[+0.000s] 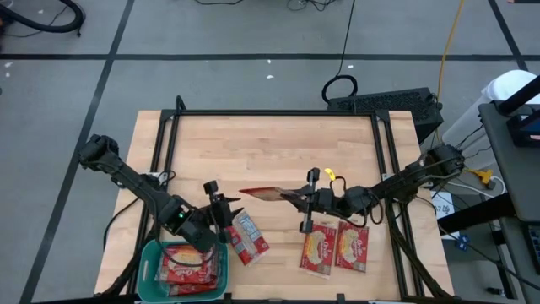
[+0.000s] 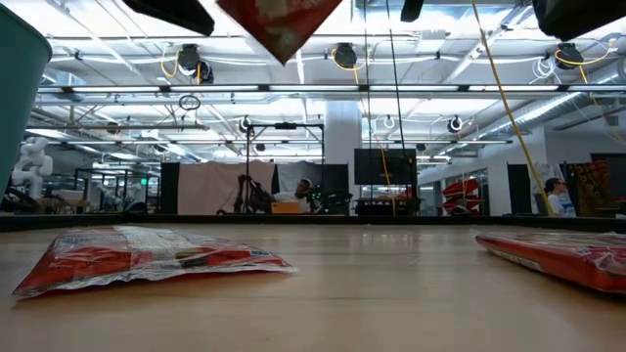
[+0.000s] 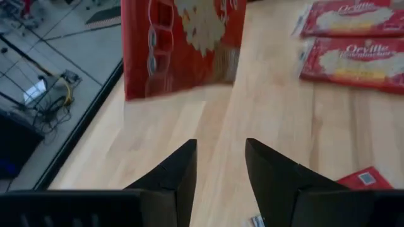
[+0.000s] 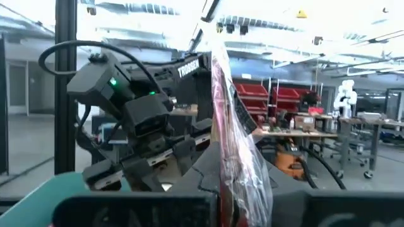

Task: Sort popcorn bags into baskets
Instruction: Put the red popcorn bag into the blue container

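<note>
My right gripper [image 1: 297,200] is shut on a red popcorn bag [image 1: 263,194], held in the air over the table's middle and seen edge-on from above. The same bag fills the top of the left wrist view [image 3: 183,44] and hangs into the low view [image 2: 284,20]. My left gripper [image 1: 229,205] is open, just left of that bag and beside the teal basket [image 1: 152,257], touching nothing. Red bags lie inside the basket. One bag [image 1: 247,238] lies flat next to the basket; two more [image 1: 319,249] [image 1: 353,247] lie side by side near the front edge. My right gripper [image 4: 221,189] pinches the popcorn bag by its end toward the table's right [image 4: 228,180], between the two fingers. The fingers come level from the table's right. The bag is lifted clear, stands on edge and reaches out toward my left gripper.
The table [image 1: 278,143] has bare wood across its far half. A black frame rail [image 1: 164,152] runs along the left side and another [image 1: 390,152] along the right. Cables and a dark box sit beyond the far right corner.
</note>
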Controlling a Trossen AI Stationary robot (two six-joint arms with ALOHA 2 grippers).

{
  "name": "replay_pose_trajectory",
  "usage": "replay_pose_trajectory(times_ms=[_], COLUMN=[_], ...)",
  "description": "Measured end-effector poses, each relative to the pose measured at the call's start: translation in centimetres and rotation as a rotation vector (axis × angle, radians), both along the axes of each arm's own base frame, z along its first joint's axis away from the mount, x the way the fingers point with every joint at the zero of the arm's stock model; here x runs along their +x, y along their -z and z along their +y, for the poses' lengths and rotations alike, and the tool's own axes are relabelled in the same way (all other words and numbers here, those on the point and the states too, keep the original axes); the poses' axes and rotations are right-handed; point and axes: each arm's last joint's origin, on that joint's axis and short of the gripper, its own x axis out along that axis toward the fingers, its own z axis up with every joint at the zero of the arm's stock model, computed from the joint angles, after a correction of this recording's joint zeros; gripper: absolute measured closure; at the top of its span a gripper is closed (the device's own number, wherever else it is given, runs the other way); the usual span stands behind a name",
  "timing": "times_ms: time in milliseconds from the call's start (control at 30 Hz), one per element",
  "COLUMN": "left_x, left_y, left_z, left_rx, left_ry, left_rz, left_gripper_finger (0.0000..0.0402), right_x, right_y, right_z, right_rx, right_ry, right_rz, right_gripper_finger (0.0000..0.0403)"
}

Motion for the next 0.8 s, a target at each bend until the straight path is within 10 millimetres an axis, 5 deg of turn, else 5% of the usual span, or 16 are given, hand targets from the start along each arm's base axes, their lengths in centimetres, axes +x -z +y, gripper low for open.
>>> replay_pose_trajectory(times_ms=[233, 433, 800], left_x=[-2.0, -4.8, -7.2], left_y=[-5.0, -8.9, -10.7], left_z=[-0.5, 0.9, 1.6], left_rx=[-0.065, -0.095, -0.159], left_ry=[0.110, 0.170, 0.319], left_rz=[-0.047, -0.141, -0.163], left_gripper_finger=[0.0273, 0.0275, 0.0203], right_x=[0.9, 4.4, 10.2], right_y=[1.1, 0.5, -1.1], right_z=[0.4, 1.3, 1.4], right_rx=[0.026, 0.018, -0.013], right_ry=[-0.098, -0.118, -0.209], right_rz=[-0.187, -0.232, -0.272], right_gripper_finger=[0.0392, 0.0392, 0.0392])
